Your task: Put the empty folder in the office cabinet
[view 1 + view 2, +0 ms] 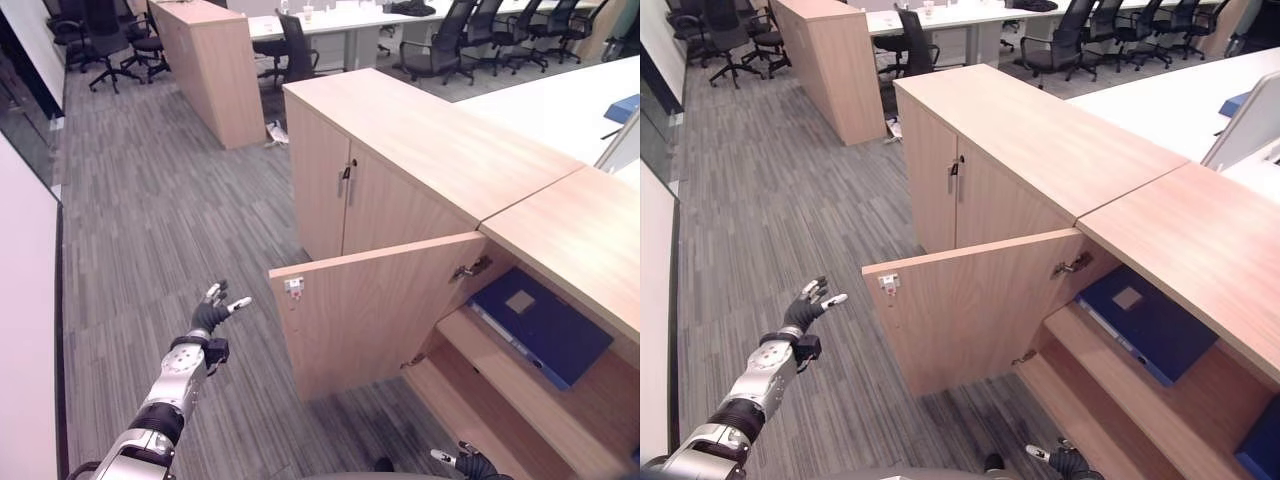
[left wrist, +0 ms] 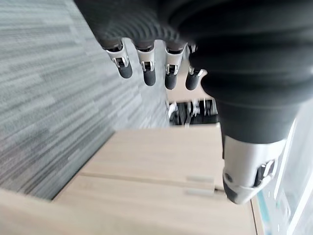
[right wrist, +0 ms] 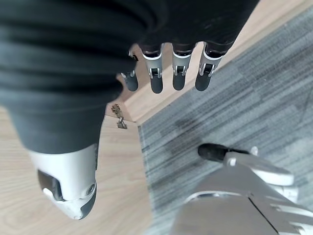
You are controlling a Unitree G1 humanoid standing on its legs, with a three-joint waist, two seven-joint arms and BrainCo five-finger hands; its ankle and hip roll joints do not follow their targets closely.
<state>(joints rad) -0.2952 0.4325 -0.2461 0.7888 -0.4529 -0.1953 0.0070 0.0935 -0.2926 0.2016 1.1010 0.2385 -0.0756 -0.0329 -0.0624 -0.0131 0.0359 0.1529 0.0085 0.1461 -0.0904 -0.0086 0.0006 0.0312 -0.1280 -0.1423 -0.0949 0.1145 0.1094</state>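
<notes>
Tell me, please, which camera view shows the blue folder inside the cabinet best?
The left eye view: the blue folder lies flat on the cabinet's upper shelf, its whole top face visible behind the open door. The right eye view shows it almost as fully. The wrist views show wood panels and carpet.

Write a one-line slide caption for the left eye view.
Blue folder lies inside the open cabinet; left hand hovers open beside its door.
</notes>
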